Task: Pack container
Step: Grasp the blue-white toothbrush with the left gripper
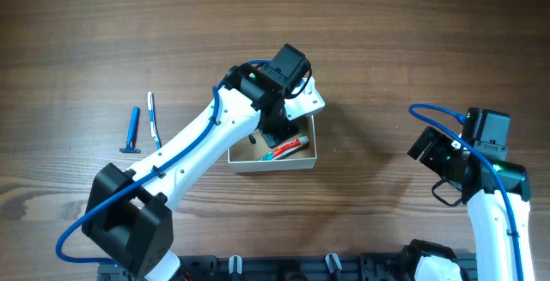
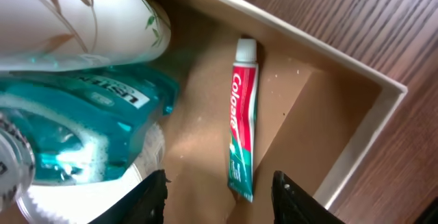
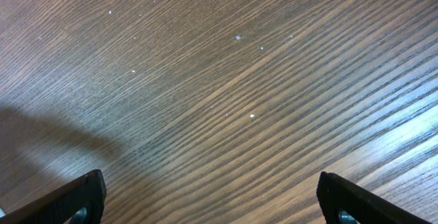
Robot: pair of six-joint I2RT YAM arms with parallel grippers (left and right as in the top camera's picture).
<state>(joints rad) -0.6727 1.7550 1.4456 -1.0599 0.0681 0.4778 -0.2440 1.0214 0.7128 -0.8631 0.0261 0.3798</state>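
Place: robotics lab bench | Evidence: white left arm with blue cable [image 1: 202, 139], matching right arm [image 1: 491, 221], black mounting rail [image 1: 284, 269] | Surface: brown wood-grain counter [image 1: 412, 40] | Props: blue plastic razor [image 1: 132, 131]

table [image 1: 412, 23]: brown wood grain | lying on it: container [image 1: 273, 163], blue razor [image 1: 132, 131], thin white stick [image 1: 154, 119]

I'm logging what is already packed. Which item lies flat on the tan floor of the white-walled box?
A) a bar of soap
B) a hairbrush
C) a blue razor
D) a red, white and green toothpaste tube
D: the left wrist view shows the red, white and green toothpaste tube lying on the tan floor of the square, shallow white-walled box, while the blue plastic razor is outside it on the wooden table.
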